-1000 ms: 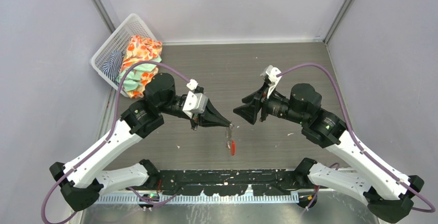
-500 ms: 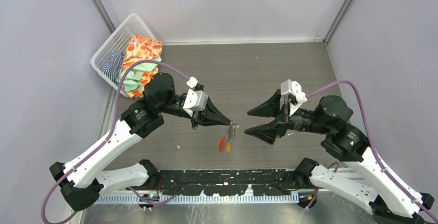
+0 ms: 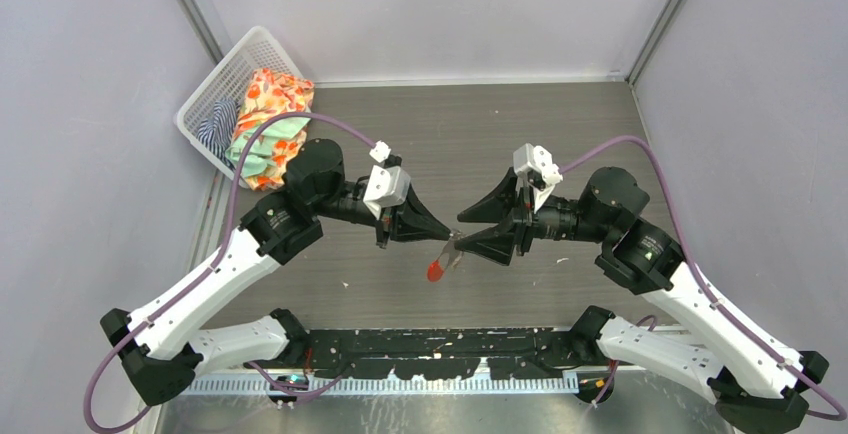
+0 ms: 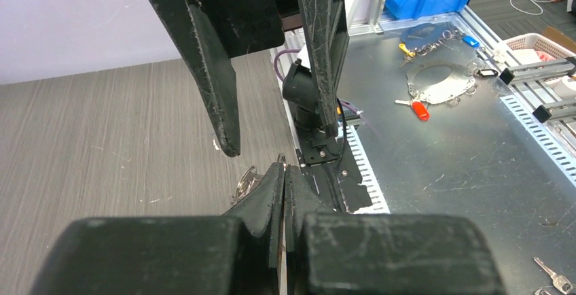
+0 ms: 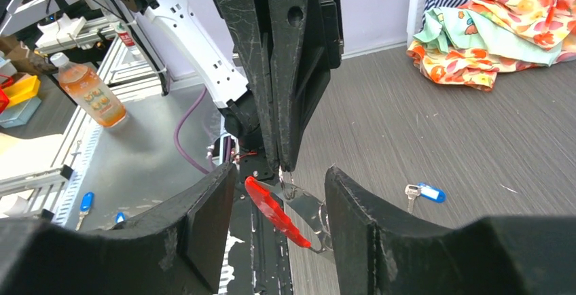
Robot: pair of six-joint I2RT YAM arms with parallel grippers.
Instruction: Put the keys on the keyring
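**Top view.** The left pincer (image 3: 447, 241) is pressed together on the metal part of the keyring (image 3: 443, 256) and holds it clear of the table (image 3: 560, 134). The red tag (image 3: 435, 271) hangs just below its tips. The right pincer (image 3: 458, 235) faces it tip to tip, with its jaws apart, one on each side of the left tips.

**Left wrist view.** The left pincer (image 4: 284, 170) shows its tips closed flat together, with a sliver of the keyring (image 4: 246, 185) just beside them. The right pincer's fingers (image 4: 219, 77) stand beyond, well spread, with nothing seen between them.

**Right wrist view.** The right pincer (image 5: 282, 172) is open, and the red tag (image 5: 272, 212) lies slantwise in the gap between its jaws. Whether either jaw touches it cannot be told. The left pincer (image 5: 285, 71) comes down from above and is clamped on the ring at its tip. The blue key (image 5: 426, 192) lies on the table beyond the right-hand jaw, well apart from both pincers. The yellow-orange key cannot be identified. A flat metal piece behind the tag may or may not be that key.

**Assessment.** The ring is being presented and steadied, and the blue key is not yet on it. The next move calls for the right pincer either to close on the ring or to withdraw for the blue key. Either way it needs fine alignment against a swinging ring.

**Markings.** No writing is legible. The label on the bottle (image 5: 92, 88), far off to the left of the right pincer, is too small to read.
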